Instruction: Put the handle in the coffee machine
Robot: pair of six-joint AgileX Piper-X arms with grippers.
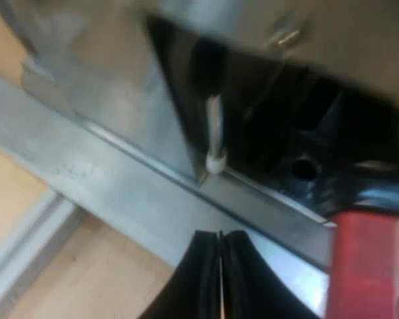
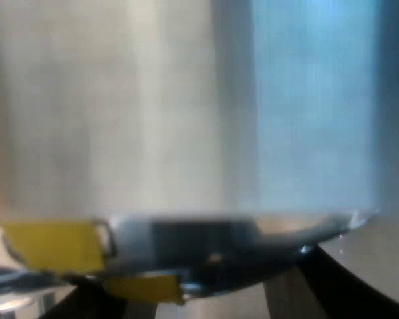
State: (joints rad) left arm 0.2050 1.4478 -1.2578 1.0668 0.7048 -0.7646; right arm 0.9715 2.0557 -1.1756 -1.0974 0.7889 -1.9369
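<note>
Well, left claw [image 1: 219, 269] is seen pinched closed on nothing, w/ the red handle end [image 1: 362, 266] just beside it at the espresso machine [image 1: 120, 119] front. Prob. the locking step; a sideways push on the handle would be needed next. State of the right claw [image 2: 206, 296] can't be told.

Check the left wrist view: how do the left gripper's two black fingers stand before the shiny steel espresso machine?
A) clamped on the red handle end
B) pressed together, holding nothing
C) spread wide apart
B: the left gripper has its black fingers closed against each other with only a hairline seam between them, while the red end of the holder's handle sits apart from them at the steel espresso machine's front.
</note>
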